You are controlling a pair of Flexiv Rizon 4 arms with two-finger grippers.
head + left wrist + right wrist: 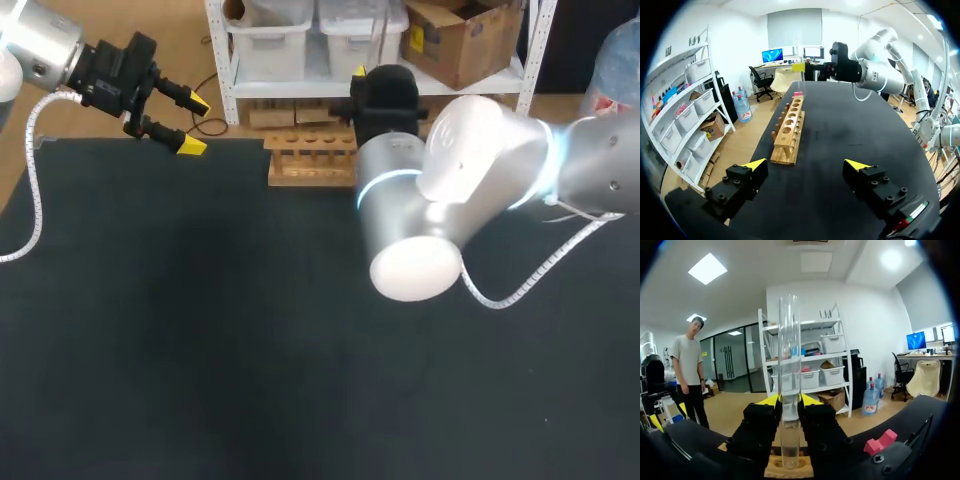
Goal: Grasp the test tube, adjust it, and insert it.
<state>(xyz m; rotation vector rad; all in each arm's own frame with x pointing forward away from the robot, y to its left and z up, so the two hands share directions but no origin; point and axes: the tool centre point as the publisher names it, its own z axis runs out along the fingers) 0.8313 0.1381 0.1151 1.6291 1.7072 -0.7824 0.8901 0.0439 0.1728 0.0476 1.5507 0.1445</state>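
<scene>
A clear glass test tube point(789, 355) stands upright between the fingers of my right gripper point(789, 401), which is shut on its lower part. The tube's rounded end hangs close over the wooden rack point(771, 469); I cannot tell whether it is touching. Seen from overhead, the rack point(310, 160) sits at the table's far edge. The right gripper point(385, 92) is at the rack's right end, and the tube itself shows faintly there. My left gripper point(193, 124) hangs open and empty at the far left corner. From it the rack point(789, 131) lies ahead.
A small pink piece point(880, 444) lies beside the rack's end near the right gripper; it also shows as the pink piece point(798, 93) at the rack's far end. The bulky right arm point(450, 190) hangs over the table's middle right. Black tabletop point(200, 340) spreads in front.
</scene>
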